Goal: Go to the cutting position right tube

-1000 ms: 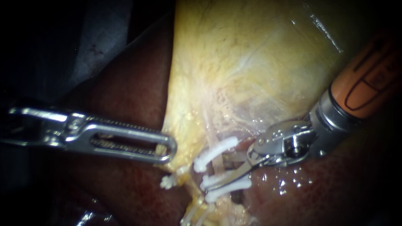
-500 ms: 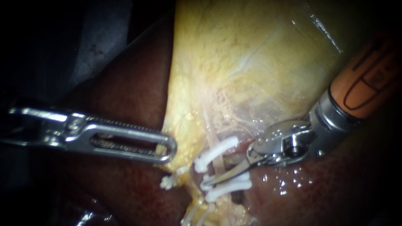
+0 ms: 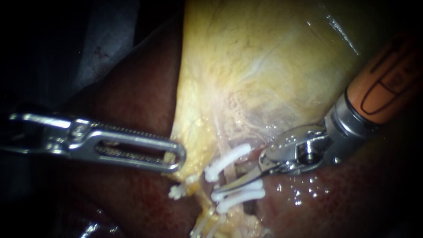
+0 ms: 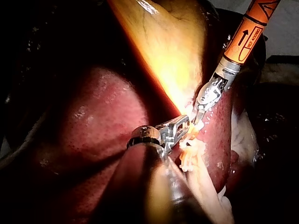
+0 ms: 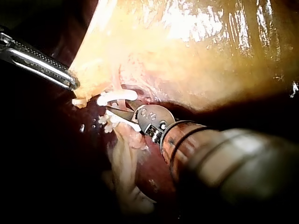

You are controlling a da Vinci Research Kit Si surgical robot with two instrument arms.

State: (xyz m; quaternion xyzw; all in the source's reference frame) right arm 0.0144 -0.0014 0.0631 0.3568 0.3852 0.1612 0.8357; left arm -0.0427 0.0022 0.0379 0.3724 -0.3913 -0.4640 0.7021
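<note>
The yellow gallbladder (image 3: 264,66) hangs over the dark red liver (image 3: 141,97). My left instrument (image 3: 178,159) comes in level from the left, its slotted jaws shut on the gallbladder's lower edge. At the gallbladder's base the pale right tube (image 3: 228,177) carries one white clip (image 3: 227,159) above and two white clips (image 3: 240,196) below. My right instrument (image 3: 219,188), with thin blades, reaches in from the upper right. Its blades lie across the tube in the gap between the clips, slightly open. In the right wrist view the blades (image 5: 112,110) point just under the upper clip (image 5: 117,96).
A smaller white clip (image 3: 177,191) sits on a strand left of the right tube, below my left instrument's tip. Wet liver (image 3: 317,198) lies under my right instrument's wrist. Pale stringy tissue (image 3: 207,224) trails downward from the clips.
My right instrument's blades have slid slightly up and further left, off the lower clips and into the gap between the clips. My left instrument has held still.
</note>
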